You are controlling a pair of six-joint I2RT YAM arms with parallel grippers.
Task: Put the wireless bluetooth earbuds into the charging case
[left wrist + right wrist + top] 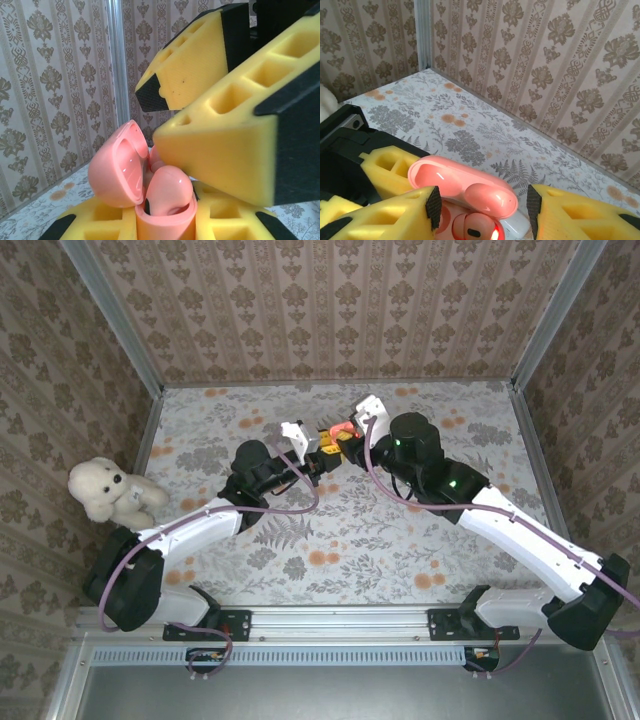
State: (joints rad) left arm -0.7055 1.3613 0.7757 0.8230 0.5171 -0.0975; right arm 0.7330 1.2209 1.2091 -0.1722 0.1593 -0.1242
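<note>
Top view, place: the two arms meet in the upper middle of the frame, over the floral table (400,550). A toy bear (110,490) sits at the left edge.
Top view, task thing: the charging case (341,429) is a small pink-red spot between the left end effector (318,462) and the right end effector (350,432). It is too small here to read its inside.
Left wrist view, grip: the left end effector (165,222) is clamped tight on the body of the case, with its yellow pads along the lower edge.
Left wrist view, case: the lid (117,167) is swung open to the left. A glossy pink earbud (170,189) sits in a well at lower centre.
Left wrist view, other tool: a pad of the right end effector lies just above that bud; whether they touch I cannot tell.
Right wrist view, jaws: the right end effector (480,212) is parted about halfway, one pad on each side of the open case at the bottom, and holds nothing.
Right wrist view, contents: rounded pink buds (470,231) lie under the lid beside a red glow.
Progress, judged: at least one bud is in.
Left to do, judged: check the seating and handle any buds not yet in.
</note>
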